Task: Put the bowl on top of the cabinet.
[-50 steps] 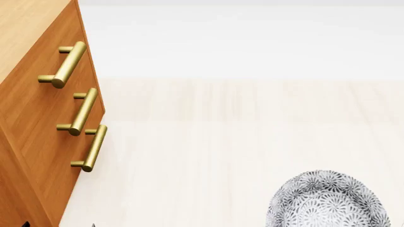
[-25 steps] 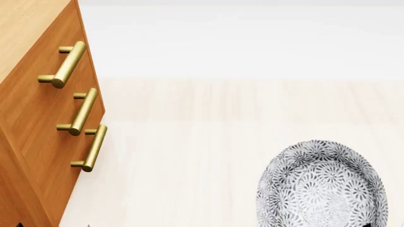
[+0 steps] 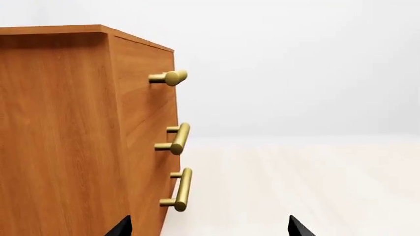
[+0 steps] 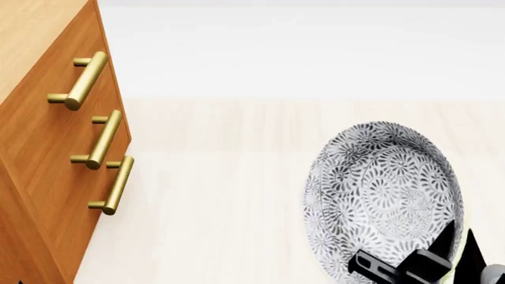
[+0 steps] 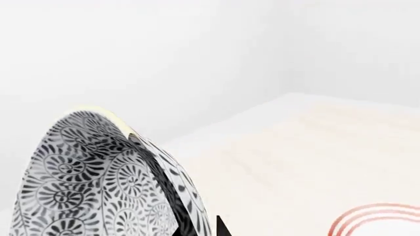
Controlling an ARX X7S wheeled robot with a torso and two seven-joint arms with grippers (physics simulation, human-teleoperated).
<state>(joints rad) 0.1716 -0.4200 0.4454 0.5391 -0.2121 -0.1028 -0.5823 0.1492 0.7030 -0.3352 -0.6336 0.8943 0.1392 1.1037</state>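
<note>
The bowl [image 4: 379, 183], white with a dense grey-black floral pattern, hangs tilted at the lower right of the head view, above the pale floor. My right gripper [image 4: 460, 236] is shut on its near rim. In the right wrist view the bowl [image 5: 85, 182] stands on edge, with one finger of my right gripper [image 5: 196, 223] inside the wall and one outside. The orange-brown cabinet [image 4: 47, 154] with three brass handles stands at the left, well apart from the bowl. My left gripper [image 3: 210, 228] is open and holds nothing, close to the cabinet [image 3: 66, 137] at its front corner.
A white plate with red rings [image 5: 374, 221] lies on the floor below the right gripper. Pale wood floor [image 4: 236, 195] stretches between cabinet and bowl, with a white wall behind. The brass handles [image 4: 103, 142] stick out from the cabinet front.
The bowl has risen in the head view and shifted slightly left, tilting more. The right gripper's fingers have come into view at its lower rim. The cabinet has not moved.
</note>
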